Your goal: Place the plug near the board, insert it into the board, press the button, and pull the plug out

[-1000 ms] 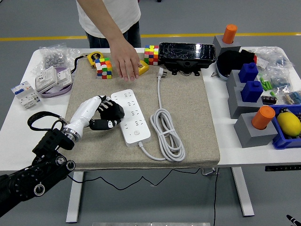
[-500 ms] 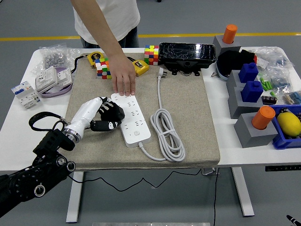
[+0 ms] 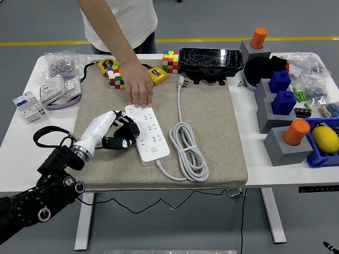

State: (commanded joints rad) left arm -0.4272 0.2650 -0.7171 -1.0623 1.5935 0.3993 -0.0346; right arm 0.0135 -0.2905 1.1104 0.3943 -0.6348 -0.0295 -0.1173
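a person's hand point(image 3: 139, 87) presses down the far end of the white power strip point(image 3: 148, 131), likely steadying it. the robot's left hand point(image 3: 119, 133) rests against the strip's left edge, fingers loosely curled, the black plug between them. the strip's own plug point(image 3: 181, 82) lies loose well beyond, with open mat point(image 3: 212, 127) around its cord.

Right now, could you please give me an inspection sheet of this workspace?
Surface: white table with a beige mat on it.
Job's things: white power strip flat on mat; black plug between the left hand's fingers at the strip's left edge.
Clutter: puzzle cubes, black box, grey blocks, blue bin.
Hands: left hand at the strip's left edge, fingers curled; right hand nothing seen; person's hand rests on the strip's far end.
Cables: white cord coiled right of strip.
Surroundings: grey floor, yellow line.
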